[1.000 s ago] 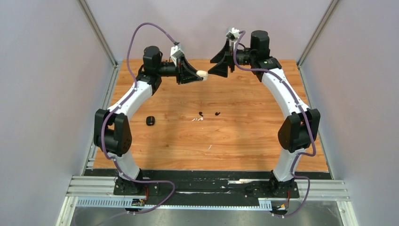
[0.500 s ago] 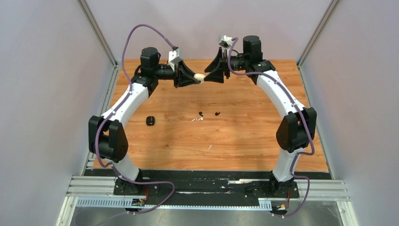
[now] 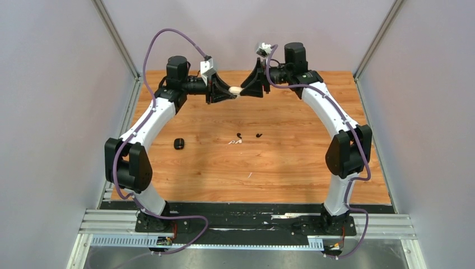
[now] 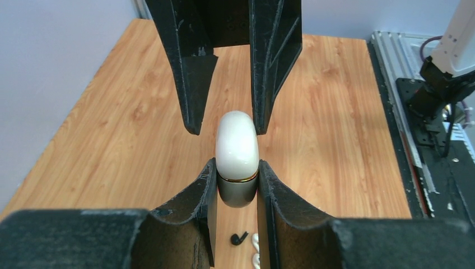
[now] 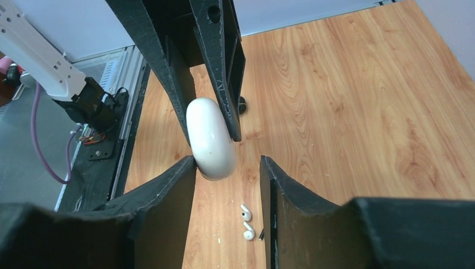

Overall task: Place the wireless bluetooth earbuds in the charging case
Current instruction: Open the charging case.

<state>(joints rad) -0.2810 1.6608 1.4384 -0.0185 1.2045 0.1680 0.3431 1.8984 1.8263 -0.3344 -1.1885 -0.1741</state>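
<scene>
My left gripper (image 3: 228, 93) is shut on a white charging case (image 4: 237, 140) with a gold band, held high over the back of the table. The lid end sticks out toward my right gripper (image 5: 228, 162). That gripper's jaws straddle the tip of the case (image 5: 210, 137): one finger touches it, and a gap shows at the other. On the table below lie two white earbuds (image 5: 246, 213), a black earbud (image 4: 239, 239) and a second black earbud (image 3: 258, 135).
A small black case (image 3: 178, 143) lies on the wooden table (image 3: 291, 162), left of the earbuds. Grey walls close in the left, right and back sides. The arm bases stand on the black rail (image 3: 246, 216) at the near edge.
My right gripper moved left onto the end of the case, and its jaws narrowed around it. The left arm drew back slightly, still holding the case.
</scene>
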